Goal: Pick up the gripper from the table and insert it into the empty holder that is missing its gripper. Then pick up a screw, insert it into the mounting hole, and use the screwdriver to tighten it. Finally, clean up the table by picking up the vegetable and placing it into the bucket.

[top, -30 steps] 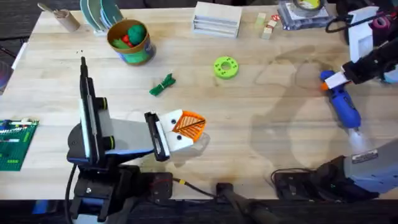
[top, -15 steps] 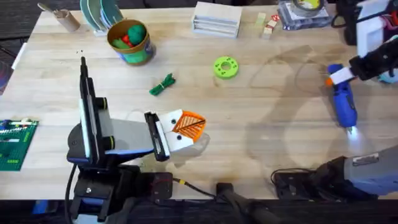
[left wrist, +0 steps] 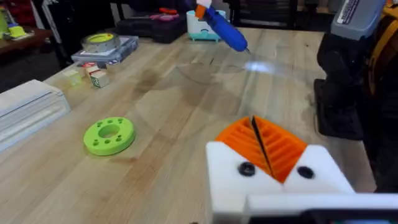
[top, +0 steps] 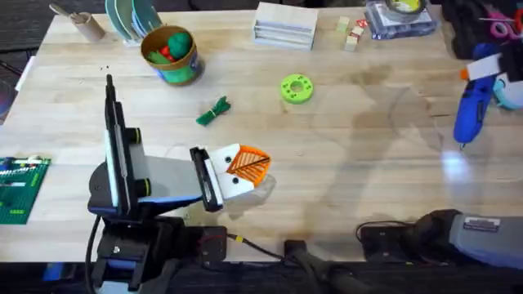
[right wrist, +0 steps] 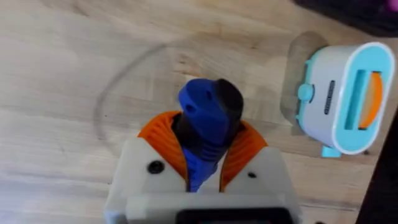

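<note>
Right wrist: ribbed orange-padded right gripper (right wrist: 200, 163) pinches glossy blue pen-shaped screwdriver (right wrist: 205, 127)

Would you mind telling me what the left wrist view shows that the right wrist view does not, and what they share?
Only the left wrist view shows the lime-green disc, the small blocks, the white box and the left gripper, whose orange pads meet with nothing between them. Only the right wrist view shows up close the right gripper clamped on the tool's body. Both show the blue screwdriver, the light-blue toy toaster and the wooden table.
</note>
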Robot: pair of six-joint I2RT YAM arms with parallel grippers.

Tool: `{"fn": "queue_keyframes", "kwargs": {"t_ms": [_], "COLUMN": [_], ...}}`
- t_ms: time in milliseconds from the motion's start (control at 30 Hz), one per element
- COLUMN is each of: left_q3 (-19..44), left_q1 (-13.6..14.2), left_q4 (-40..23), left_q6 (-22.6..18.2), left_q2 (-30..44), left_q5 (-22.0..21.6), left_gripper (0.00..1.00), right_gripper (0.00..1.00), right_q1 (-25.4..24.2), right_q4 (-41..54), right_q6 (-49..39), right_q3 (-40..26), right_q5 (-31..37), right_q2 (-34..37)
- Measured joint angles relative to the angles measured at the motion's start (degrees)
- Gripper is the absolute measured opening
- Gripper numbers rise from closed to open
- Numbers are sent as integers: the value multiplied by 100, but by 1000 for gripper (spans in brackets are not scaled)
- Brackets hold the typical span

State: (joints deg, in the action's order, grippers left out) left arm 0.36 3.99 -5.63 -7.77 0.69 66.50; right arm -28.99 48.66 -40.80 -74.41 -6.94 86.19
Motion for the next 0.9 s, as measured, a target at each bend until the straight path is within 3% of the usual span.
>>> {"fn": "queue_keyframes", "kwargs": {"t_ms": [500,533,700,900], "left_q3": [0,0,0,0], "left_q1": [0,0,0,0], "left_q4": [0,0,-2,0], "left_q6": [0,0,0,0], "left_q2": [0,-2,-2,-2], "left_q5": [0,0,0,-4], "left_gripper": [12,12,12,12], "right_gripper": [196,191,183,174], "right_q1": [11,22,393,1578], "right_q4": [-223,-656,-2072,-4110], "right_q6": [895,1148,1914,3119], "right_q3": [122,545,1719,2982], "right_q5": [-1201,-1549,-2013,-2247], "right_q2": [-2001,-2584,-3548,-4540]}}
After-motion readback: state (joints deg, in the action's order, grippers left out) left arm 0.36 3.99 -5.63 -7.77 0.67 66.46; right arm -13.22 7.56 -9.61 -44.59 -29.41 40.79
